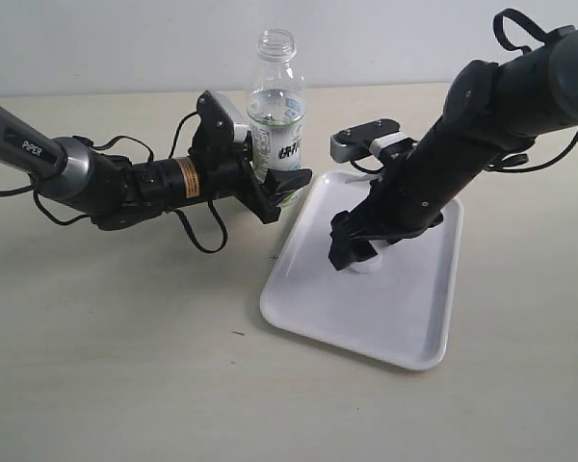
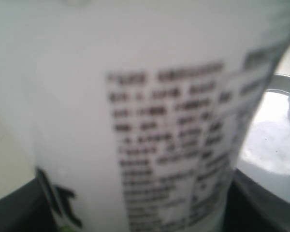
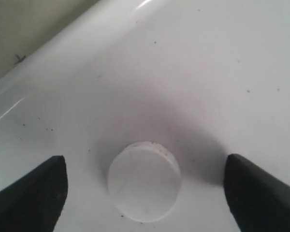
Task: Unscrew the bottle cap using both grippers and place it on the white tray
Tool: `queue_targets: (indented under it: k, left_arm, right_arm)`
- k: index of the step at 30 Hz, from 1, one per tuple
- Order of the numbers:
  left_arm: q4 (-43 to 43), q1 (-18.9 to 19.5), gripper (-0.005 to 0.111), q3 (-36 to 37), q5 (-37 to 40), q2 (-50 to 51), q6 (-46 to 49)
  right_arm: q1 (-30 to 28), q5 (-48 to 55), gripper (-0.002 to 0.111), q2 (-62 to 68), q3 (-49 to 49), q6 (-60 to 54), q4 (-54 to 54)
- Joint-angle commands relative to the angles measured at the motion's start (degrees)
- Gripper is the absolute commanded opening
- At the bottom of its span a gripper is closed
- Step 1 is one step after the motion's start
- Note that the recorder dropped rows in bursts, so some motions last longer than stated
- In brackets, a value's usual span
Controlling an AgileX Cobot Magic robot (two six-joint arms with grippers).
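The clear bottle stands upright with its neck open and no cap on it. My left gripper is shut on the bottle's lower body; the left wrist view is filled by its blurred label. The white bottle cap lies flat on the white tray. My right gripper hangs just above it, open, one black finger on each side with clear gaps to the cap. In the exterior view the cap peeks out below the right gripper.
The tray sits on a beige table, its near-right corner toward the front. The left arm marked PIPER with loose cables stretches in from the left. A tray rim shows beside the bottle in the left wrist view.
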Motion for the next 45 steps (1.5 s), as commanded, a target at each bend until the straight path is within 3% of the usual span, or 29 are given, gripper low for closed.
queue_targets:
  k: [1,13,16,19,24,28,35,45]
  left_arm:
    - [-1.48,0.02,0.0,-0.01,-2.51,-0.62,-1.16]
    - [-2.72,0.02,0.0,-0.01,-1.8,-0.62,-5.1]
    - [-2.72,0.02,0.007,-0.01,-1.8,-0.62,-4.97]
    - [-2.72,0.02,0.027,-0.01,-1.7,-0.62,-4.97]
    - [-4.27,0.02,0.08,-0.01,-0.53,-0.62,-9.58]
    - [-1.16,-0.08,0.105,-0.01,-1.12,-0.62,-8.5]
    - [-0.83,0.69,0.105,-0.01,-2.37,-1.46,-7.84]
    - [4.6,5.9,0.105,-0.01,-3.23,-2.37,-17.09]
  right_arm:
    - [-0.28,3.7,0.084,-0.93,-0.29,4.28,-0.6]
    - [-0.28,4.46,0.084,-11.74,-0.29,4.17,-0.72]
    - [-0.28,4.46,0.084,-12.98,-0.29,4.17,-1.2]
    - [-0.28,4.46,0.084,-13.14,-0.29,4.17,-1.2]
    - [-0.28,4.46,0.084,-13.14,-0.29,4.17,-1.2]
    - [-0.28,4.16,0.084,-13.14,-0.29,4.17,-1.2]
    - [-0.28,4.02,0.084,-13.14,-0.29,4.17,-1.2]
    - [-0.28,4.02,0.084,-13.14,-0.29,4.17,-1.2]
